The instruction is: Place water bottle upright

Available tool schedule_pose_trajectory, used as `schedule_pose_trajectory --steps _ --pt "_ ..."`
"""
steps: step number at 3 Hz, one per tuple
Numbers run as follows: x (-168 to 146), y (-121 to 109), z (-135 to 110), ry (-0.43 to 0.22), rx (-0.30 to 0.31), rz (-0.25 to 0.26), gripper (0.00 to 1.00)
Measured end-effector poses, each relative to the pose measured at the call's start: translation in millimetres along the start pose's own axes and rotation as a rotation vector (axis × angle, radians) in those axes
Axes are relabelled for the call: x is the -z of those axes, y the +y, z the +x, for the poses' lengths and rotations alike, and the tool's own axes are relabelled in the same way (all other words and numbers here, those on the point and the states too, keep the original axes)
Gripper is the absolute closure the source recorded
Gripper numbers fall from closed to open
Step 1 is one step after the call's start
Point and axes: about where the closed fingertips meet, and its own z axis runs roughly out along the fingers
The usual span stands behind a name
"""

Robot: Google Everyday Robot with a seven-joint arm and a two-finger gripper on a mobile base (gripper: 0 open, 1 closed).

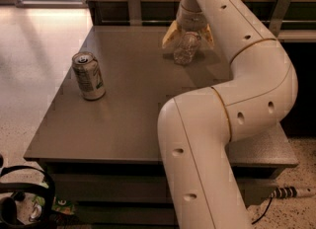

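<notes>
I am reaching over a wide grey bench (133,114) that is taking up most of the view, with pale speckled floor (34,50) running along its left side. My arm (232,124) is the next biggest thing here: thick and cream-coloured, it is rising from the near right corner, bending back over the bench's right half and then stretching toward the far edge.

A green-and-white soda can (89,75) is standing upright on the left part of the bench, its opened top showing, well apart from everything else.

The water bottle (186,50) is sitting near the far edge of the bench, right of the middle. It is clear and ribbed, and it is lying on its side on the bench top.

My fingers (169,35), yellow at the tips, are hanging directly over the bottle and slanting outward on either side of it. I am starting to close them, but I am not gripping the bottle yet.

Down on the floor, a black hoop-shaped object (29,193) is lying by the bench's near left corner, and a white power strip (289,192) with its cord is lying at the near right.
</notes>
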Motion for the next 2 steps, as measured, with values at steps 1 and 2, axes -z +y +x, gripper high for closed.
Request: schedule_pose_trajectory --steps 1,2 --pt "-4.3 2.2 -8.5 -0.027 -0.001 -0.007 0.39" --pt "-8.2 4.3 -14.5 -0.046 -0.001 -0.012 0.61"
